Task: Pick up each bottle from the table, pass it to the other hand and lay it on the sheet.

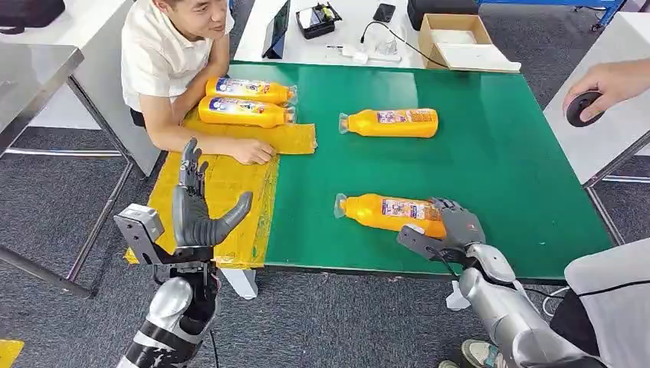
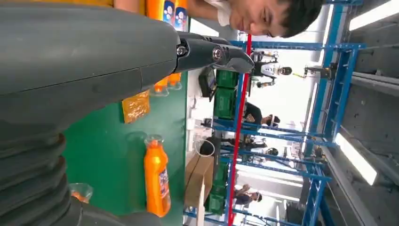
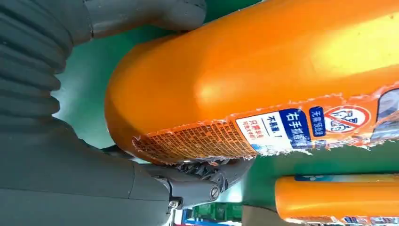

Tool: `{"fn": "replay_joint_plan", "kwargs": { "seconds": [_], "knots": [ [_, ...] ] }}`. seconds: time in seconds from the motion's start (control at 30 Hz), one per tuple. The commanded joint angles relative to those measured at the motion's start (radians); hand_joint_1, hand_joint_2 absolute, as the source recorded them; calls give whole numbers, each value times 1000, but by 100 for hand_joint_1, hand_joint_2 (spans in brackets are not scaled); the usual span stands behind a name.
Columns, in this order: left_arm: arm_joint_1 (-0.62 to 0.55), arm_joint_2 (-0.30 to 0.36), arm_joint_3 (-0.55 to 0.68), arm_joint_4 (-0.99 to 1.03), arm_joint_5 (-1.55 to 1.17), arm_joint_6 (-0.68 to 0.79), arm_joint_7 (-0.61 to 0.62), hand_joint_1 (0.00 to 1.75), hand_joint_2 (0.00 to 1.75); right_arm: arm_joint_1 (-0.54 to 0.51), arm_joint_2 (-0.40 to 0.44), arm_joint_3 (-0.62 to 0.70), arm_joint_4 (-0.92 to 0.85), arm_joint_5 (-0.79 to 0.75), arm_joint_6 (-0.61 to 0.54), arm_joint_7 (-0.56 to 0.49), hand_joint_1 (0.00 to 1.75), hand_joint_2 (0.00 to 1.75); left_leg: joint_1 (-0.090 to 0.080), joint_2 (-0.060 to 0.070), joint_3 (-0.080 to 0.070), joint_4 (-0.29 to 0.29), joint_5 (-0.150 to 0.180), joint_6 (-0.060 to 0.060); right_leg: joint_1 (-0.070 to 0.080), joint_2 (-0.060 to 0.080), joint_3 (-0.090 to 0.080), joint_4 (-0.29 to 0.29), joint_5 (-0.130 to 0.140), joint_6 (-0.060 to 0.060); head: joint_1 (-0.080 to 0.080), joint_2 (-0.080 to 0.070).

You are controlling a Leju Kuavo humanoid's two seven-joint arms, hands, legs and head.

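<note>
Clearly the right hand (image 1: 452,222) is the nearer one: its fingers and thumb lie around the base end of the near orange plastic bottle with a printed label (image 1: 391,215), which lies flat on the green table (image 1: 498,169), long axis crosswise, clear cap pointing toward the yellow sheet (image 1: 230,192). Whether the grasp has tightened I cannot tell. Beside the sheet, the left hand (image 1: 195,207) waits upright, fingers apart, holding nothing.
</note>
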Motion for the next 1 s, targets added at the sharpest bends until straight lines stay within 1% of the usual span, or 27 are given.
{"fn": "replay_joint_plan", "kwargs": {
  "seconds": [0.03, 0.07, 0.1, 0.13, 0.17, 0.2, 0.27, 0.33, 0.37, 0.4, 0.43, 0.47, 0.5, 0.57, 0.63, 0.7, 0.73, 0.77, 0.83, 0.87, 0.9, 0.93, 1.0],
  "knots": [
    [-53, 20, -26, 66, 5, -5, 9, 0, 175, 64, 7, -18, 93, -2, 39, 5, 175, 175, 1, -5, 4, -2, 0, -2, 1, -5, 5, -2, -1, -3, 0, 0],
    [-53, 20, -26, 66, 5, -5, 9, 0, 175, 64, 7, -18, 93, -2, 39, 5, 175, 175, 1, -5, 4, -2, 1, -2, 2, -5, 3, -3, -1, -2, 0, 0],
    [-53, 20, -26, 66, 5, -5, 9, 0, 175, 64, 7, -18, 93, -2, 39, 5, 175, 175, 1, -4, 5, -2, 0, -1, 1, -4, 4, -2, -1, -2, 0, 0],
    [-53, 20, -26, 66, 5, -5, 9, 0, 175, 64, 7, -18, 93, -2, 39, 5, 175, 175, 1, -4, 4, -2, 0, -1, 1, -4, -1, -2, -1, -2, 0, 0],
    [-53, 20, -26, 66, 5, -5, 9, 0, 175, 64, 7, -18, 93, -2, 39, 5, 175, 175, 1, -4, 5, -3, 1, -2, 1, -4, 3, -3, 0, -2, 0, 0],
    [-53, 20, -26, 66, 5, -5, 9, 0, 175, 64, 7, -18, 93, -2, 39, 5, 175, 175, 1, -4, 6, -1, -1, -1, 1, -4, -1, -1, -2, -2, 0, 0],
    [-53, 20, -26, 66, 5, -5, 9, 0, 175, 64, 7, -18, 93, -2, 39, 5, 175, 175, 1, -3, 6, -1, 0, -1, 1, -3, 1, -2, -1, -2, 0, 0],
    [-49, 23, -28, 66, 5, -6, 9, 0, 175, 72, 11, -33, 89, -21, 34, -21, 175, 175, 1, -3, 7, -1, -1, -1, 1, -3, 0, -2, -1, -2, 0, 0],
    [-48, 23, -28, 65, 6, -6, 9, 0, 175, 76, 16, -47, 87, -38, 32, -42, 175, 175, 1, -4, 7, -3, 0, -2, 2, -5, 1, -3, -1, -3, 0, 0],
    [-45, 24, -27, 63, 8, -6, 10, 0, 175, 87, 30, -103, 77, -111, 65, -108, 175, 175, 1, -4, 7, -2, -1, -1, 1, -4, 1, -3, -1, -2, 0, 0],
    [-37, 20, -20, 58, 25, -8, 9, 0, 175, 97, 52, -193, 63, -227, 124, -200, 175, 175, 1, -3, 7, -2, -1, -1, 2, -3, 3, -3, -1, -2, 0, 0],
    [-31, 19, -17, 54, 37, -11, 7, 0, 175, 101, 63, -214, 54, -259, 133, -226, 175, 175, 2, -5, 8, -4, 0, -2, 2, -6, 4, -4, -2, -4, 0, 0],
    [-9, 19, -8, 43, 102, -52, 17, 0, 175, 111, 84, -239, 13, -308, 120, -297, 175, 175, 2, -2, 7, -3, -1, -1, 2, -2, 6, -4, -1, -2, 0, 0],
    [22, 24, 7, 42, 223, -134, 66, 0, 175, 120, 107, -270, -51, -391, 155, -355, 175, 175, 1, 0, 9, -3, -2, -2, 1, 0, 10, -3, -1, -3, 0, 0],
    [48, 39, 0, 65, 246, -158, 72, 0, 175, 145, 119, -264, -159, -467, 189, -390, 175, 175, 1, 4, 8, -2, -2, -2, 2, 3, 10, -2, 0, -2, 0, 0],
    [70, 51, -15, 93, 285, -227, 102, 0, 175, 180, 115, -238, -282, -540, 220, -397, 175, 175, 0, 7, 9, -3, -2, -2, 1, 7, 8, -2, 0, -3, 0, 0],
    [78, 54, -22, 106, 302, -253, 113, 0, 175, 197, 112, -225, -335, -571, 232, -397, 175, 175, 1, 6, 8, -3, -2, -3, 1, 6, 8, -1, 0, -3, 0, 0],
    [87, 52, -24, 115, 317, -266, 117, 0, 175, 212, 109, -209, -384, -595, 238, -391, 175, 175, 0, 5, 6, -2, -2, -2, 0, 5, 5, 0, 0, -2, 0, 0],
    [116, 49, -38, 132, 327, -272, 119, 0, 175, 261, 114, -187, -499, -653, 247, -395, 175, 175, 0, 5, 5, -3, -3, -3, 1, 5, 4, 0, -1, -4, 0, 0],
    [126, 46, -43, 138, 327, -269, 118, 0, 175, 281, 121, -181, -544, -675, 246, -395, 175, 175, 1, 3, 1, -1, -2, -2, 1, 4, 1, 0, 0, -1, 0, 0],
    [141, 43, -45, 141, 328, -269, 119, 0, 175, 304, 133, -172, -597, -698, 236, -376, 175, 175, 1, 4, 3, -2, -3, -3, 1, 5, 2, 0, -2, -3, 0, 0],
    [155, 43, -45, 138, 323, -269, 116, 0, 175, 320, 149, -171, -635, -711, 210, -363, 175, 175, 1, 3, -1, -2, -2, -2, 0, 4, 0, 1, -2, -2, 0, 0],
    [177, 44, -44, 128, 325, -267, 117, 0, 175, 348, 162, -147, -698, -733, 179, -345, 175, 175, 1, 4, -2, -2, -3, -2, 1, 6, -1, 0, -2, -2, 0, 0]
  ]
}}
